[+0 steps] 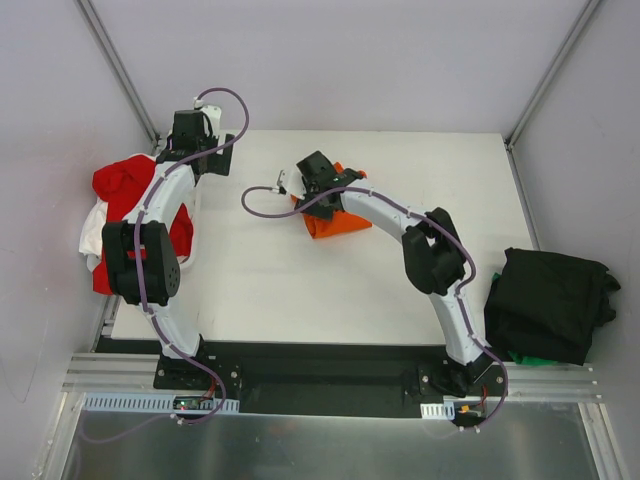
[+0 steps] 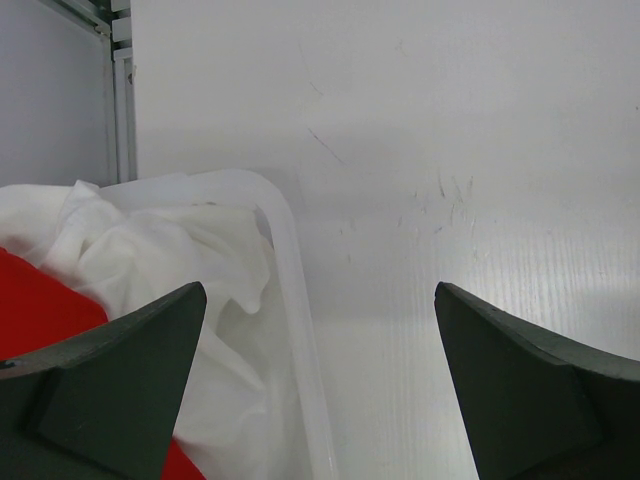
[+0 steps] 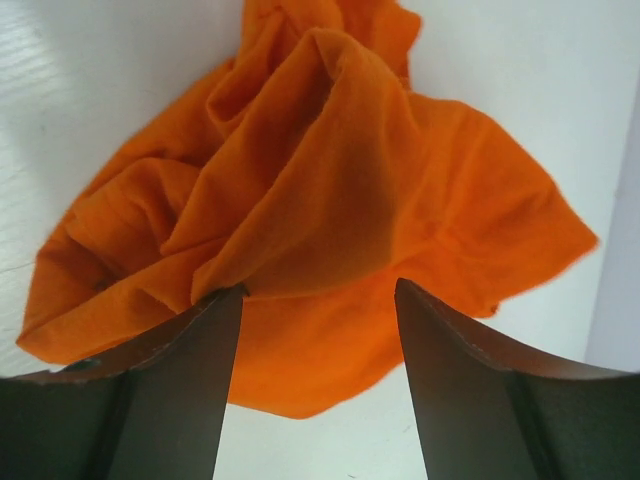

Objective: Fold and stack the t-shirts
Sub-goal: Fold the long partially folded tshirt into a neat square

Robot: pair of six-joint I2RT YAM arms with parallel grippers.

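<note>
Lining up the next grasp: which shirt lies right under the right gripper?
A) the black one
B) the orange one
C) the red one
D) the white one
B: the right wrist view shows the crumpled orange shirt filling the space just beyond the right gripper, whose fingers stand apart.

Orange shirt (image 1: 322, 226) sits crumpled and bunched up mid-worktop (image 1: 300, 290). Red shirt (image 1: 120, 183) and white shirt (image 1: 94, 228) lie heaped at the left edge, and the black shirt (image 1: 548, 300) is piled far right.
</note>
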